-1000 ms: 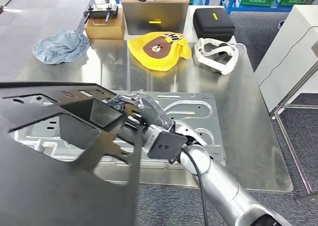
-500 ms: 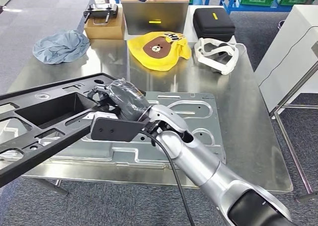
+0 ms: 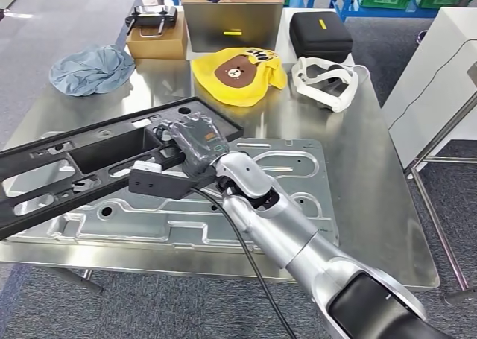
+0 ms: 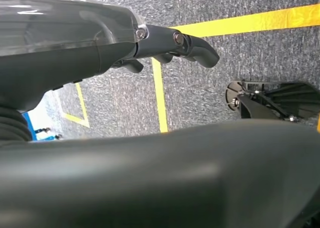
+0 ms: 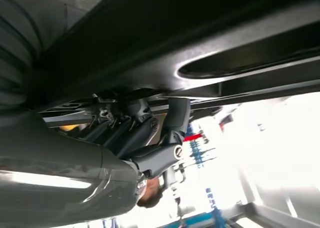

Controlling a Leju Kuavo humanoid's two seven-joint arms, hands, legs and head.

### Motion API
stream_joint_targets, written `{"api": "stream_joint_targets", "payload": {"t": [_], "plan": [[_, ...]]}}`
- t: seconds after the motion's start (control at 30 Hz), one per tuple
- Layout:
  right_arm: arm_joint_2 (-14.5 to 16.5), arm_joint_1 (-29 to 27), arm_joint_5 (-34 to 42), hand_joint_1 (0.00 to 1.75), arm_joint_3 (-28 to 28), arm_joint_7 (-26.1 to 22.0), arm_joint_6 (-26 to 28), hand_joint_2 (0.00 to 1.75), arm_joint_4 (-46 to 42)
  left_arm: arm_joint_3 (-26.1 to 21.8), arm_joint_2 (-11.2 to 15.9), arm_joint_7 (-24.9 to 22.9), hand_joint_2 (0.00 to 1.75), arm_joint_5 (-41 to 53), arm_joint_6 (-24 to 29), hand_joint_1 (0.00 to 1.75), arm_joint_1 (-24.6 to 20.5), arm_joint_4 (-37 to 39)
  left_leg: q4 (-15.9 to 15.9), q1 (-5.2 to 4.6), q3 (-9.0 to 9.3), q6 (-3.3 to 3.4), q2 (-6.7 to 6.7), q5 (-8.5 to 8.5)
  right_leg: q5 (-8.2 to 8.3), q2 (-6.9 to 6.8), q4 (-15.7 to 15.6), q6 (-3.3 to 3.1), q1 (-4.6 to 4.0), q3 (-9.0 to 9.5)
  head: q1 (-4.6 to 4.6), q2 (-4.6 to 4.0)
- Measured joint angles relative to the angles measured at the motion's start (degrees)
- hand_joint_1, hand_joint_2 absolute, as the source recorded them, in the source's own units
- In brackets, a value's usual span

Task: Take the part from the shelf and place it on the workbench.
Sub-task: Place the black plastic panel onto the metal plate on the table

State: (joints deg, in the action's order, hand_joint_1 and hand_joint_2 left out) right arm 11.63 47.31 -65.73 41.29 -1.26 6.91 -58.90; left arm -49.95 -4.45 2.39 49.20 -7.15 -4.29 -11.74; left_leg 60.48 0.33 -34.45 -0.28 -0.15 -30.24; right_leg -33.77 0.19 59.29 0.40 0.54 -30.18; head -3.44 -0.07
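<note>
Clearly the right hand (image 3: pixel 194 141) grips the black part (image 3: pixel 84 168) by its inner rail, held flat over the metal plate (image 3: pixel 292 175) for laying down; the left hand (image 4: pixel 177 42) hangs empty, fingers loosely apart.

Part (image 3: pixel 84 168) black. Table (image 3: pixel 365 205) bare silver metal. Stamped plate (image 3: pixel 281 168) silver-grey. Cloth (image 3: pixel 90 69) pale blue. Bag (image 3: pixel 239 74) yellow, brown bear face. Case (image 3: pixel 320 35) black, small yellow tag. Box (image 3: pixel 160 42) tan. Floor (image 4: pixel 196 87) grey carpet, yellow lines.
</note>
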Motion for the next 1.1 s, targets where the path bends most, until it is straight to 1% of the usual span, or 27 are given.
{"api": "stream_joint_targets", "payload": {"t": [0.17,0.3,0.4,0.6,0.73,0.93,1.1], "plan": [[-0.04,0.87,-5.27,1.75,-2.14,2.51,1.97,1.75,3.73,-0.16,-0.03,-0.13,1.75,0.48,0.00,0.00,0.00,0.00,0.01,0.00,0.00,0.00,0.00,0.00,0.00,0.00,0.00,0.00,0.00,-0.02,-0.01,0.00],[-0.82,1.85,-7.24,1.75,-5.31,3.49,3.43,1.75,5.99,-0.34,-0.04,-0.16,1.75,1.06,0.00,0.00,0.04,0.00,0.01,0.00,0.01,0.00,0.00,0.00,0.00,0.00,0.00,0.00,0.01,-0.03,-0.01,0.00],[-2.16,2.65,-7.54,1.75,-8.28,3.49,3.96,1.75,6.89,-0.63,-0.05,-0.15,1.75,1.12,0.03,0.00,0.06,0.00,0.02,-0.01,0.01,0.00,0.00,0.00,0.01,-0.01,0.00,0.01,0.01,-0.02,-0.01,0.00],[-5.97,3.12,-7.26,1.75,-14.87,3.25,4.09,1.75,7.34,-1.41,-0.05,-0.14,1.75,1.12,0.42,0.00,0.12,0.00,0.04,-0.03,0.01,0.00,-0.01,0.00,0.02,-0.02,0.00,0.02,0.03,-0.01,0.00,0.00],[-8.12,2.87,-6.79,1.75,-18.09,2.19,4.03,1.75,7.33,-1.85,-0.05,-0.01,1.75,1.12,0.64,0.00,0.13,0.00,0.05,-0.03,0.02,0.00,-0.01,0.00,0.02,0.01,0.00,0.02,0.03,-0.02,0.00,0.00],[-9.37,0.47,-6.60,1.75,-19.38,-0.24,3.22,1.75,6.81,-2.78,-0.05,0.46,1.75,1.10,0.80,0.00,0.09,0.00,0.02,-0.01,0.03,0.00,-0.01,0.00,0.02,0.01,0.00,0.02,0.01,-0.03,0.01,0.00],[-9.51,-2.75,-7.91,1.75,-17.48,-2.33,2.40,1.75,5.31,-3.56,-0.06,0.68,1.75,1.03,0.66,0.00,0.01,0.00,-0.01,0.01,0.03,0.00,0.00,0.00,0.01,0.03,0.00,0.01,0.00,-0.03,-0.01,0.00]]}}
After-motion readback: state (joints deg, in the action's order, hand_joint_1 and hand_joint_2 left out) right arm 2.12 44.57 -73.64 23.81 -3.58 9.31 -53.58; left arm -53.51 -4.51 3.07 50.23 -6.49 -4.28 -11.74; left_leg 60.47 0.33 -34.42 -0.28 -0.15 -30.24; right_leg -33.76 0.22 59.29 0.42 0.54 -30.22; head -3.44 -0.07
